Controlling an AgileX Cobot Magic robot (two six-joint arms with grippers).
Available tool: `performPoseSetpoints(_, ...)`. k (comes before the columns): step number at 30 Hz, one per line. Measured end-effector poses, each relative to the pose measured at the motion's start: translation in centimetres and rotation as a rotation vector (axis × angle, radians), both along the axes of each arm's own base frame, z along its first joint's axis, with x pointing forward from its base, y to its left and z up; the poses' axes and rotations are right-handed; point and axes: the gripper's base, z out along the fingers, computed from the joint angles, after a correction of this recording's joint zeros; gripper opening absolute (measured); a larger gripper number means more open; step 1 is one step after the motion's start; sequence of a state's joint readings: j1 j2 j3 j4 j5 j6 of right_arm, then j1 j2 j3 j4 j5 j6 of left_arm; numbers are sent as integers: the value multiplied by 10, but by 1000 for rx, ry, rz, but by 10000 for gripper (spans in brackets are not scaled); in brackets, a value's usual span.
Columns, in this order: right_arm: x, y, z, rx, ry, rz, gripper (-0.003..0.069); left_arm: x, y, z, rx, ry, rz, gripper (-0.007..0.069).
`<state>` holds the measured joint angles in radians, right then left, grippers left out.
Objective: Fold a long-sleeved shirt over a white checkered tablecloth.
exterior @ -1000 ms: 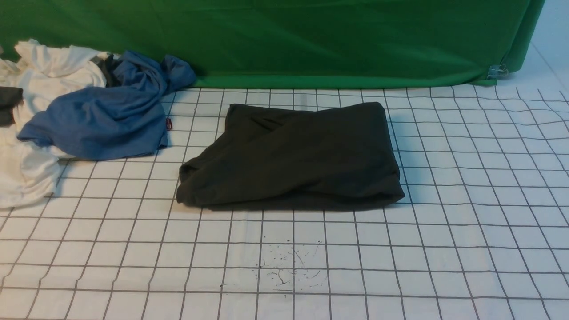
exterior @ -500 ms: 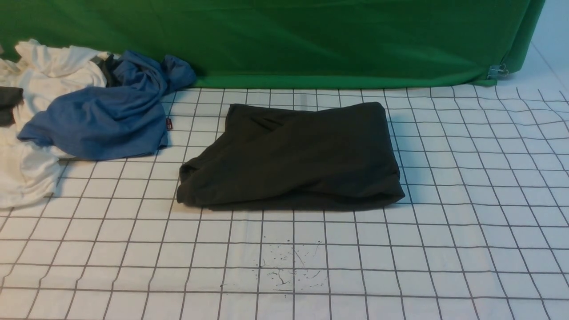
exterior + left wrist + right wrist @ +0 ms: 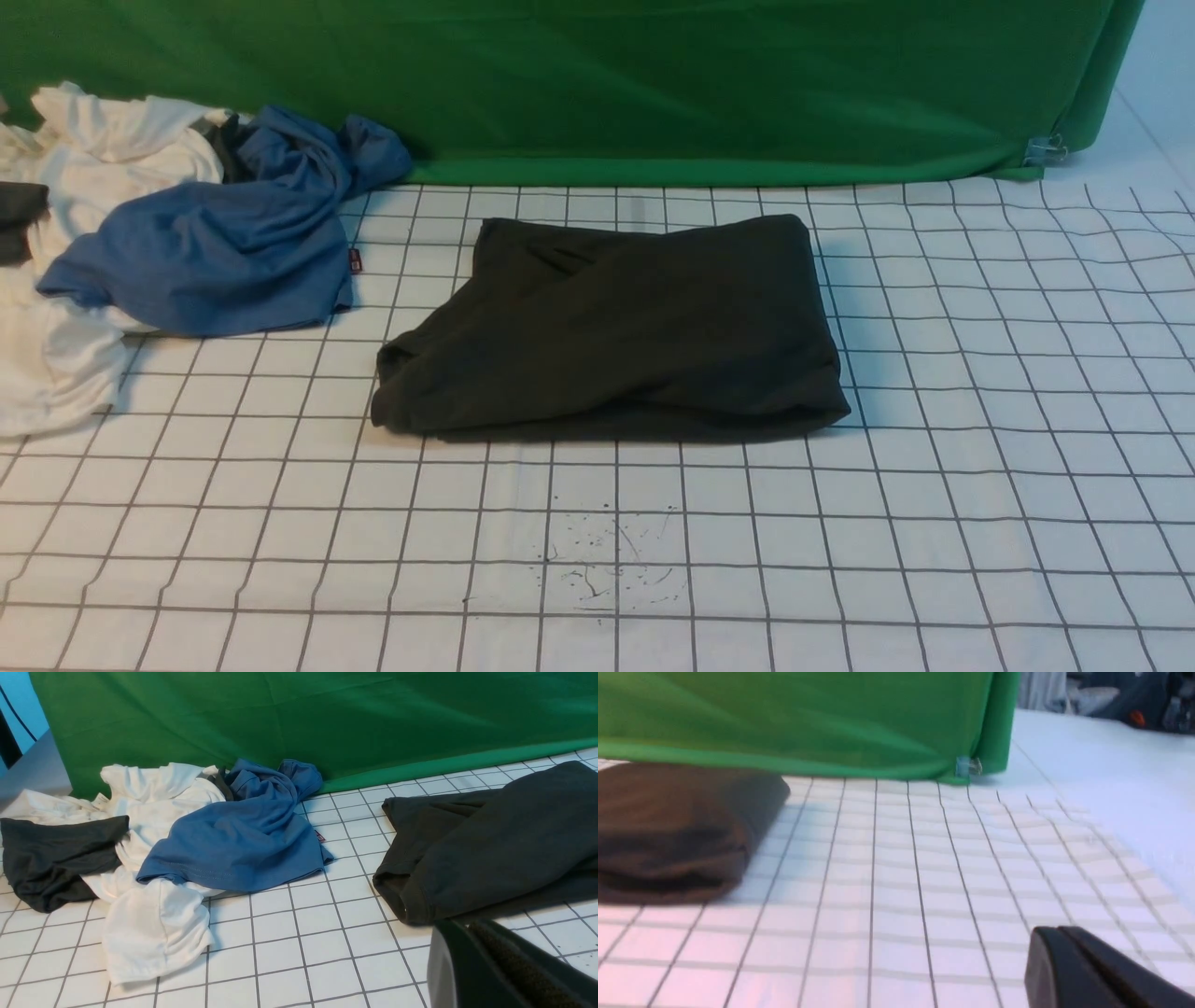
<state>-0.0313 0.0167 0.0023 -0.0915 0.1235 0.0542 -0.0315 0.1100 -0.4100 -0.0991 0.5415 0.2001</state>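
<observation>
1. Green backdrop cloth (image 3: 597, 84) hangs along the far edge of the work surface; a metal clip (image 3: 1047, 147) pinches its far right corner.
2. White checkered tablecloth (image 3: 934, 523) covers the surface, thin dark grid lines, rippled toward the right side. Ink specks (image 3: 607, 560) sit near the front, centre.
3. Long-sleeved shirt (image 3: 616, 331) lies folded into a rough rectangle in the middle of the tablecloth, toward the far side. Dark, almost black; chest print not showing. Its near left corner bulges out, with a cuff or hem opening seen in the left wrist view.
4. Far left: a heap of other clothes. Blue garment (image 3: 215, 243) on top, white garment (image 3: 65, 280) beneath and beside it, a dark piece (image 3: 56, 858) at the left edge. Heap lies near the shirt, apart from it.
5. Left gripper (image 3: 495, 970): only a dark tip shows in its wrist view, jaws closed together, holding nothing, high above the table, well away from the shirt.
6. Right gripper (image 3: 1083, 970): dark tip only, blurred; jaws closed, empty, right of the shirt and apart from it.
</observation>
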Motion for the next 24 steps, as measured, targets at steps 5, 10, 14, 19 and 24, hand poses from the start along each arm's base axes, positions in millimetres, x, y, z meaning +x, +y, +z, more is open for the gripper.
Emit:
performPoseSetpoints(5,-2,-2,-8,-52,75,-11,12,0,0,0,0,0,0,-31)
performPoseSetpoints(10,-2,-1,-9,-69,84,2,12,0,0,0,3,0,0,-31)
performPoseSetpoints(14,-2,-1,-9,-69,86,14,12,0,0,0,4,0,-1,-31)
performPoseSetpoints(19,-2,0,-9,-69,87,19,15,0,0,0,6,0,-1,-31)
performPoseSetpoints(24,-2,0,-9,-69,87,19,20,0,0,0,6,0,-1,-31)
